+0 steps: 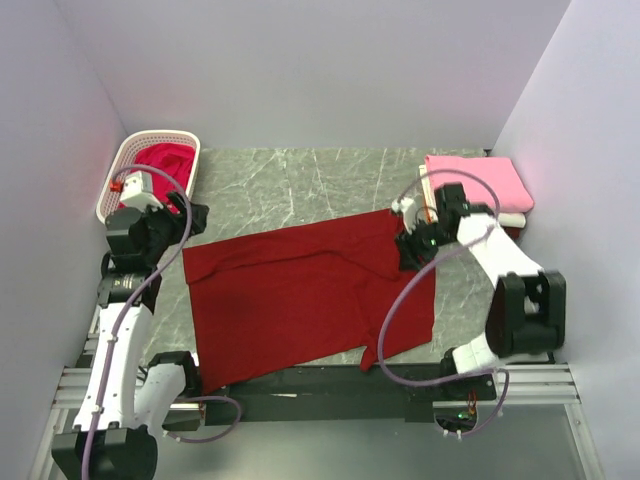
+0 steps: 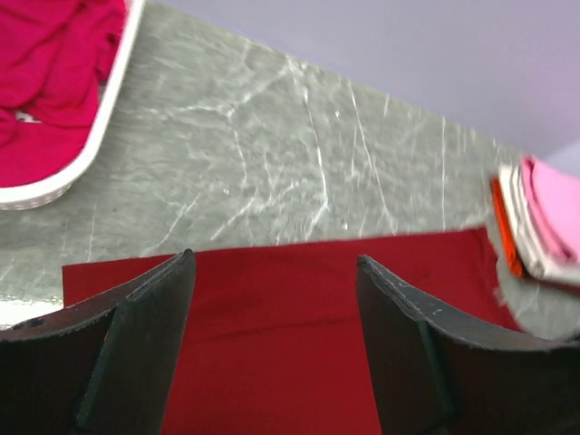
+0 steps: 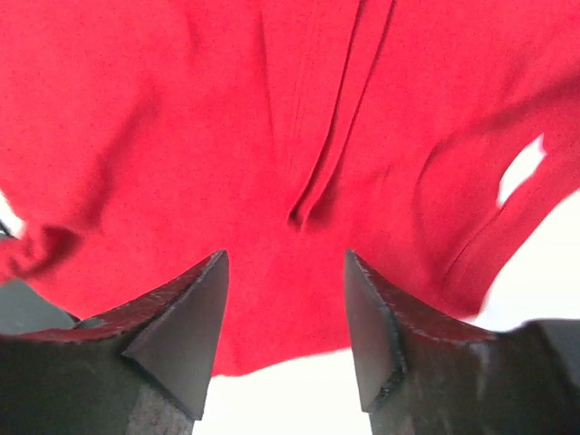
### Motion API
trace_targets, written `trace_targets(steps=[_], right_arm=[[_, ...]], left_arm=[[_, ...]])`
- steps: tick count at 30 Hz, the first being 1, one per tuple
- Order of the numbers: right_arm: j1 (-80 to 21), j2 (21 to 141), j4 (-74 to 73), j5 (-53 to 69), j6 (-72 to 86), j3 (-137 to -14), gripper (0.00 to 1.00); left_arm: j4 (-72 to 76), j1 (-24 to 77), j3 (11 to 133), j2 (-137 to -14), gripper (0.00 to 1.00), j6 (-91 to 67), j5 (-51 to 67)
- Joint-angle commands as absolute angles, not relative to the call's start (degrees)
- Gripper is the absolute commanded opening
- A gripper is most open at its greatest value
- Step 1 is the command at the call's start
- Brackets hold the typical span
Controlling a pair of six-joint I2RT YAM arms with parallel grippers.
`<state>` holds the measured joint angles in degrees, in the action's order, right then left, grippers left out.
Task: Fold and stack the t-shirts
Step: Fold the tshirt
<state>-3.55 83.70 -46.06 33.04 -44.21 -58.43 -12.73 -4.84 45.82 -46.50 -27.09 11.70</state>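
black fingers [image 3: 181, 344] of your right gripper [image 3: 284, 258] stand apart, holding nothing, close to the dark red t-shirt [image 1: 290, 300] lying flat in the middle of the table [image 1: 280, 190], left gripper [image 2: 274, 261] spread and empty too near its far left corner, so pinch both top corners evenly, though red cloth hides which edge you face.

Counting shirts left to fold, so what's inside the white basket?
A crumpled crimson t-shirt lies in the white basket. The left arm hides the basket's near end in the top view, and anything beneath the cloth is covered.
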Motion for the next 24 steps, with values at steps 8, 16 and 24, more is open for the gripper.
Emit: trace_targets(steps=[8, 16, 24], right_arm=[[-8.61, 113.54, -58.01, 45.88, -41.41, -91.38, 0.66], [-12.48, 121.28, -54.76, 40.26, -33.32, -97.56, 0.63], [-14.24, 126.12, -53.79, 37.88, -29.97, -101.33, 0.62]], left_arm=[[-10.99, -4.75, 39.11, -39.82, 0.77, -17.49, 16.0], [-11.08, -4.75, 39.82, -40.17, 0.76, -17.58, 14.5], [-10.99, -4.75, 39.73, -39.46, 0.76, -17.67, 14.76]])
